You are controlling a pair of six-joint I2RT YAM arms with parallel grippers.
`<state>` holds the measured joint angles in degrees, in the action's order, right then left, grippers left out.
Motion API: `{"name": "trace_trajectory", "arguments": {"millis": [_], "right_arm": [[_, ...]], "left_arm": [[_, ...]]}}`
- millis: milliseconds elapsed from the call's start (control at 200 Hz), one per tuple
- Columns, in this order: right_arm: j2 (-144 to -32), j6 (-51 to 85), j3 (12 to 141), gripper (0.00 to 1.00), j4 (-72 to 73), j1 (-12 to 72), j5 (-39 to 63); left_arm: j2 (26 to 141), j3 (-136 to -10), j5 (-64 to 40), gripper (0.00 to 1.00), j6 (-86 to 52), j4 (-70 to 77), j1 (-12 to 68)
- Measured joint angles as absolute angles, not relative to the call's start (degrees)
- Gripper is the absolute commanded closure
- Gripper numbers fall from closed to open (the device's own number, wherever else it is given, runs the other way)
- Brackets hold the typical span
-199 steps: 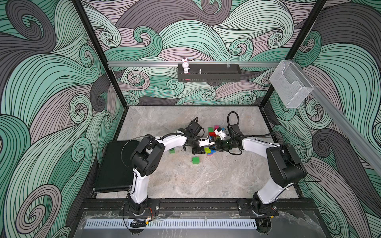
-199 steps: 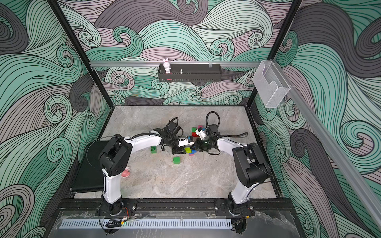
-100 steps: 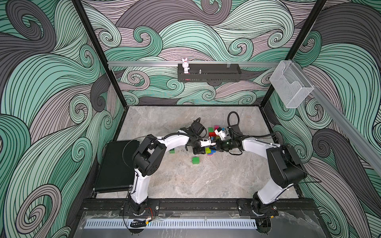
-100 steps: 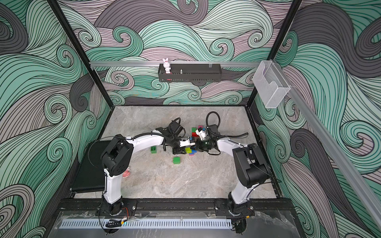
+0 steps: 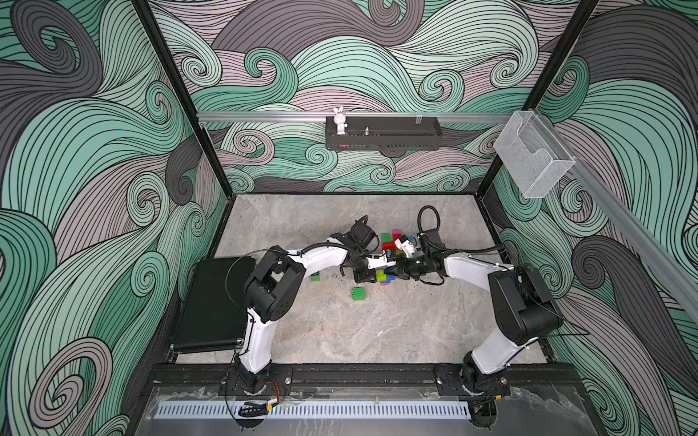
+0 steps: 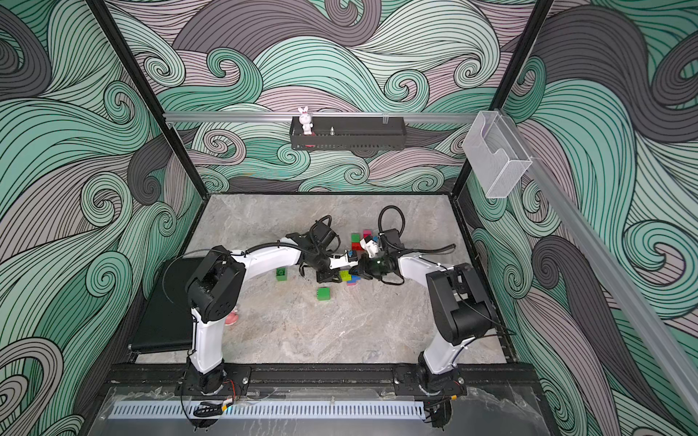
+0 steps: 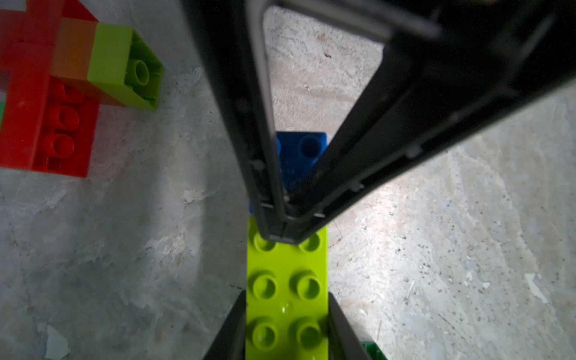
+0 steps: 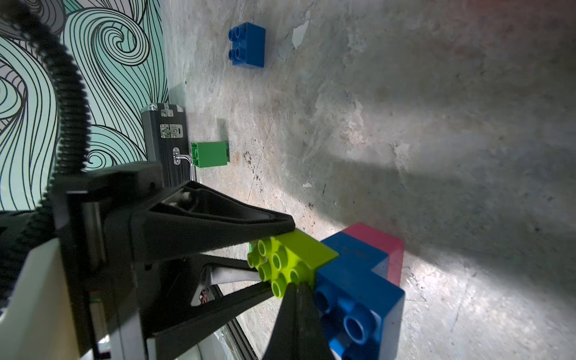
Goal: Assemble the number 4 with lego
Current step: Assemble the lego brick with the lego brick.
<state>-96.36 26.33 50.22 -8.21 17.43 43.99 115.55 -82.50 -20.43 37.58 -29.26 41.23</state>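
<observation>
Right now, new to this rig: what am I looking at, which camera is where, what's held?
Two white robot arms stand at the near edge of a grey table. Both top views look down from one overhead camera head; each wrist view comes from a camera on that arm. Lego bricks lie mid-table, among them a loose green brick and a red cluster; a black case sits at the robot's left. The left pincer is shut on a lime brick that meets a blue brick, with a pink brick against it. The right pincer is shut and holds nothing, its tips at the lime-blue seam.
</observation>
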Motion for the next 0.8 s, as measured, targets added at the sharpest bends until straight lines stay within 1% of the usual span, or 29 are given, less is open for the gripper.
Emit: {"name": "trace_trajectory", "arguments": {"millis": [480, 540, 596, 701, 801], "right_arm": [[-96.4, 29.2, 48.4, 1.0, -4.8, 17.1, 45.3], [-96.4, 29.2, 48.2, 1.0, -4.7, 17.1, 45.0], [-96.4, 29.2, 48.0, 1.0, -4.3, 17.0, 45.0], [-96.4, 29.2, 47.5, 1.0, -3.6, 16.9, 45.1], [-96.3, 29.1, 47.4, 1.0, -3.4, 16.8, 45.0]], "left_arm": [[115.7, -82.5, -20.8, 1.0, 37.2, -29.3, 41.1], [115.7, -82.5, -20.8, 0.87, 36.9, -29.3, 41.1], [115.7, -82.5, -20.8, 0.78, 36.7, -29.3, 41.1], [115.7, -82.5, -20.8, 0.72, 36.4, -29.3, 41.1], [115.7, -82.5, -20.9, 0.69, 36.2, -29.3, 41.1]]}}
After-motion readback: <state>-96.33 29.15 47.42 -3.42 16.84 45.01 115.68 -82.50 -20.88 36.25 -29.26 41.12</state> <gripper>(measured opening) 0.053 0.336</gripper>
